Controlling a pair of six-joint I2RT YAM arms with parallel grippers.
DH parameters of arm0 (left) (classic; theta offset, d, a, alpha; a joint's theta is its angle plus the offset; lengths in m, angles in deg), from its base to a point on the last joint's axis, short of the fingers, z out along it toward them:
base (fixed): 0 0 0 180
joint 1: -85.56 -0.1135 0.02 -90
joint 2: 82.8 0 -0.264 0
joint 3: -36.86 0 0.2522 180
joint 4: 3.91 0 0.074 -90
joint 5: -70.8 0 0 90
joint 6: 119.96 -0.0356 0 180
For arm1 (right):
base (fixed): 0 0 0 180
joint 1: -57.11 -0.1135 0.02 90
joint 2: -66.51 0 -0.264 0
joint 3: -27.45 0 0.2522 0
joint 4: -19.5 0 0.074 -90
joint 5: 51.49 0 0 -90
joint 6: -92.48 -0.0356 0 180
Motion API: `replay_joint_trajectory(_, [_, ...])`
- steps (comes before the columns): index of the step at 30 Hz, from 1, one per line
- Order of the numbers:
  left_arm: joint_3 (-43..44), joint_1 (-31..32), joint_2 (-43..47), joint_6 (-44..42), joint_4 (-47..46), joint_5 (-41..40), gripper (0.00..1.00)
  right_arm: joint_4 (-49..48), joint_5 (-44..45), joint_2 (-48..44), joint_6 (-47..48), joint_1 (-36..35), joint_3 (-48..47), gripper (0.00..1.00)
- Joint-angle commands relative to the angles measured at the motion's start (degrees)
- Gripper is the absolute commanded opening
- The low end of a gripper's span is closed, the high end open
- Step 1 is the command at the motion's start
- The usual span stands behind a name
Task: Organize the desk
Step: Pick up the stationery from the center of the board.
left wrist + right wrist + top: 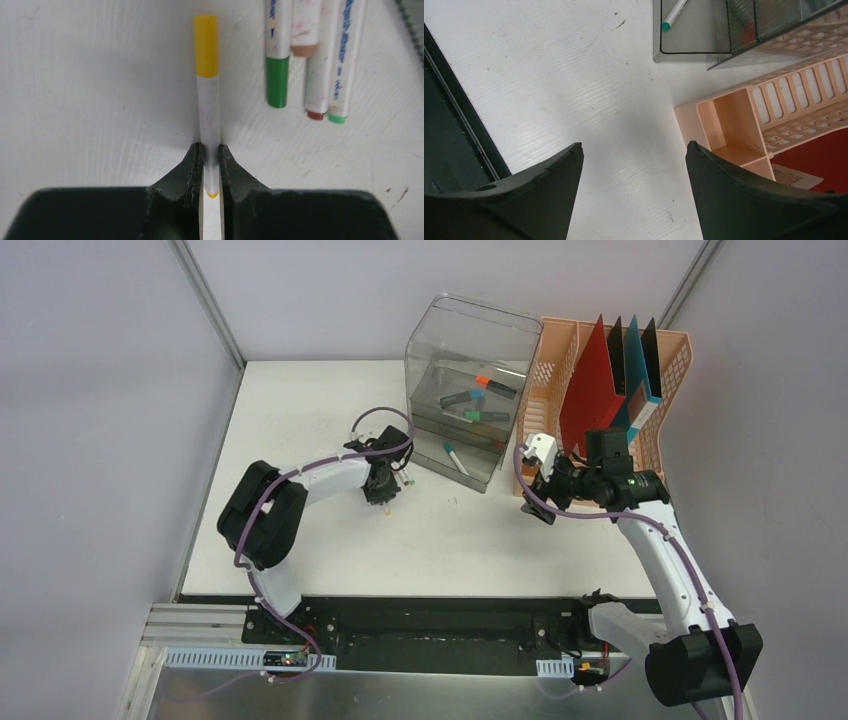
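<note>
The white desk (pixel 300 420) holds a group of white markers beside my left gripper (pixel 381 492). In the left wrist view my left gripper (pixel 210 146) is shut on a white marker with a yellow cap (pixel 206 65) that lies on the desk (pixel 75 100). A green-capped marker (pixel 277 75) and three others (pixel 325 75) lie just to its right. My right gripper (pixel 533 498) hovers near the peach basket's front corner. In the right wrist view it (pixel 634 150) is open and empty above the bare desk (pixel 574 75).
A clear plastic organizer (pixel 465 390) at the back holds several markers, with a teal-capped pen (pixel 672 17) on its lower tray. A peach file basket (pixel 560 370) at the right holds red, black and teal folders. The black rail (pixel 430 605) runs along the front edge.
</note>
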Motion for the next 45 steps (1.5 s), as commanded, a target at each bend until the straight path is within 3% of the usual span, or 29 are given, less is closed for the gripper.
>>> replay_joint_trajectory(1, [-4.96,-0.27,6.82,0.90,1.02,-1.33,0.03,0.33,-3.99,1.12,0.28,0.30,-0.62,0.79])
replay_joint_trajectory(8, [-14.30,-0.26,19.15,0.11,-2.44,0.06,0.00,1.92,-10.26,3.24,-1.79,0.30,-2.01,0.88])
replay_joint_trajectory(12, [-20.79,-0.23,27.99,-3.61,-8.10,5.24,0.00,2.32,-15.35,4.35,-4.25,0.30,-2.55,0.93])
replay_joint_trajectory(17, [-31.02,-0.25,40.26,-7.87,-20.78,13.59,0.00,3.05,-23.18,6.99,-8.70,0.17,-3.83,1.00])
replay_joint_trajectory(21, [-38.44,-0.17,49.26,-9.12,-31.05,19.77,0.00,5.66,-35.62,9.87,-11.24,0.22,-5.76,1.00])
replay_joint_trajectory(25, [-44.08,-0.04,56.11,-9.32,-43.87,25.87,0.00,0.31,-36.41,9.73,-16.94,0.22,-4.12,0.99])
replay_joint_trajectory(28, [-46.85,1.22,57.41,-8.65,-52.37,28.02,0.00,-6.76,-35.32,8.32,-24.54,0.30,-2.10,1.00])
replay_joint_trajectory(35, [-45.84,10.56,53.68,-12.89,-64.28,24.38,0.00,-39.48,-32.07,2.50,-56.69,0.26,8.73,1.00])
replay_joint_trajectory(41, [-42.75,16.49,46.60,-14.33,-72.13,20.41,0.00,-53.19,-38.43,1.48,-68.34,0.23,12.26,1.00])
replay_joint_trajectory(45, [-40.31,20.71,42.06,-16.31,-75.70,17.25,0.00,-55.99,-39.12,1.95,-69.96,-0.28,13.21,1.00])
